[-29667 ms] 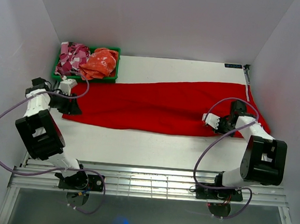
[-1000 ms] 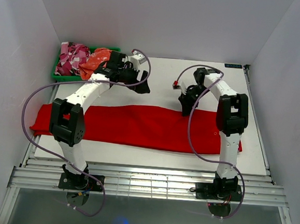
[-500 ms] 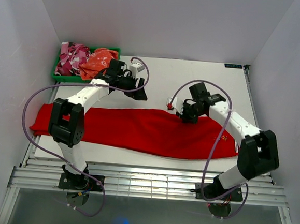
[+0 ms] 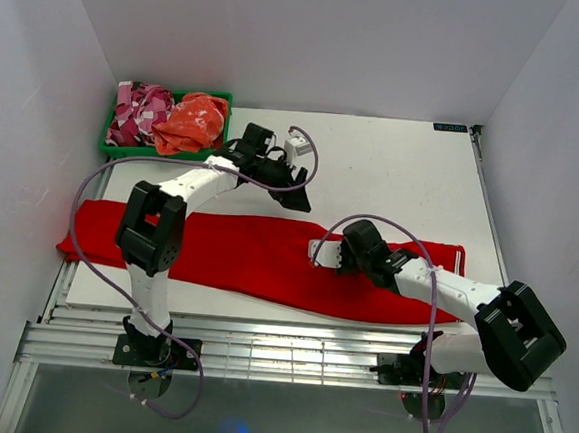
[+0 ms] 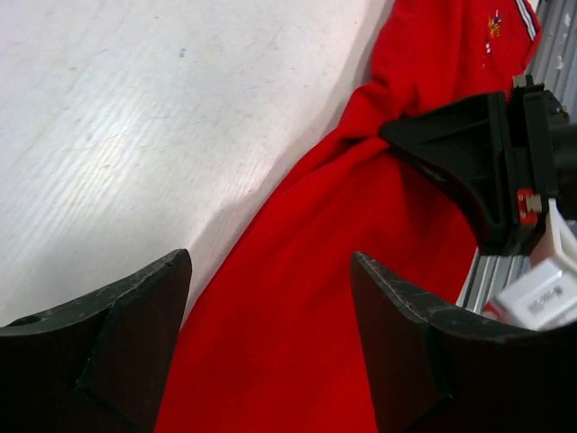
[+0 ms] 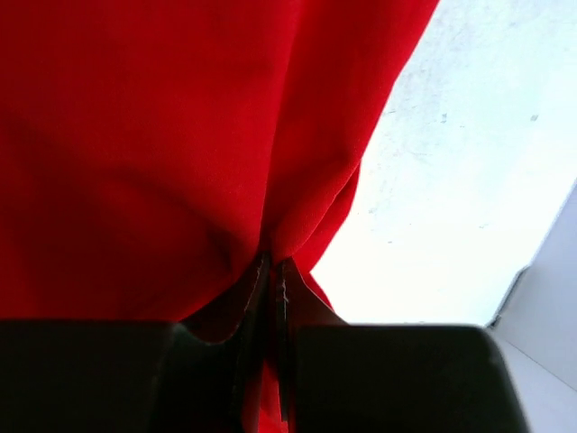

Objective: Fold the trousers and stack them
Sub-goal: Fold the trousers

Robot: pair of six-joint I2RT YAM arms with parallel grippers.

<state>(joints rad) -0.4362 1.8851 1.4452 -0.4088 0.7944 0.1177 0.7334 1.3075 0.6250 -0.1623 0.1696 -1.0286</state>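
The red trousers (image 4: 217,251) lie in a long folded band across the near half of the white table (image 4: 393,175), from the left edge to the right side. My right gripper (image 4: 339,255) is shut on a bunched fold of the cloth near the band's middle; the right wrist view shows the jaws pinching red cloth (image 6: 275,271). My left gripper (image 4: 297,193) is open and empty, hovering just beyond the band's far edge. In the left wrist view its fingers (image 5: 135,343) stand wide apart over the trousers (image 5: 306,298), with the right gripper (image 5: 478,171) ahead.
A green basket (image 4: 221,99) at the back left holds a pink-and-white patterned garment (image 4: 137,109) and an orange one (image 4: 192,121). Metal rails (image 4: 279,351) run along the near edge. White walls close in the left, back and right.
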